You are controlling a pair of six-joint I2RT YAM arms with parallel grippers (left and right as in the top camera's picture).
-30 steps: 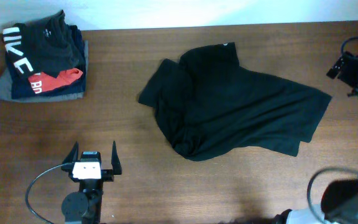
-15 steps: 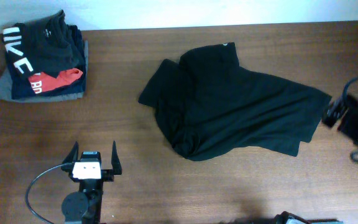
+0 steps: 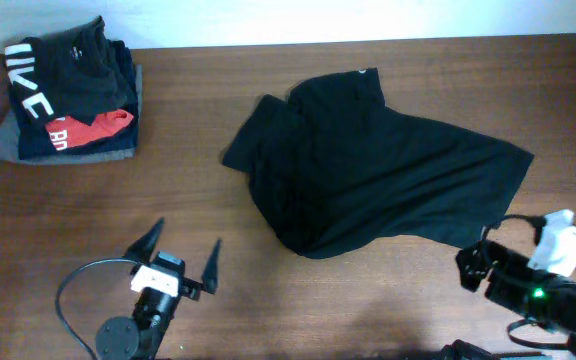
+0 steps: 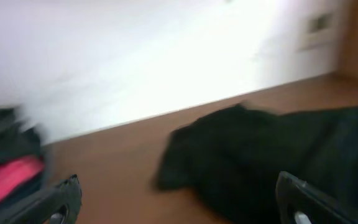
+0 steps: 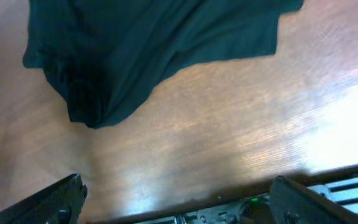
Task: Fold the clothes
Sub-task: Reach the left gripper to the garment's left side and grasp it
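Black fingers on your left end effector [image 3: 182,242]: how do they stand?

Spread wide apart, with nothing between them. It sits at the near side of the tabletop [image 3: 168,190], left of centre, and touches no cloth.

And your right end effector [image 5: 176,186]?

Its fingers are wide apart too, and empty. You have it at the near right, close by the near right hem of the clothes [image 3: 368,160]. Your right wrist view shows bare wood between the fingers and the fabric beyond them.

Where do the clothes lie?

At the middle of the tabletop, running toward the right. It is one black garment, crumpled and unfolded, bunched into a thick lump at its near left end and spread flatter toward the right. A small white mark [image 3: 368,71] shows at its far edge.

Anything else out there?

A stack of folded garments [image 3: 63,100] sits at the far left corner, well apart from the clothes. It has dark cloth with white block letters on top, and red and grey below.
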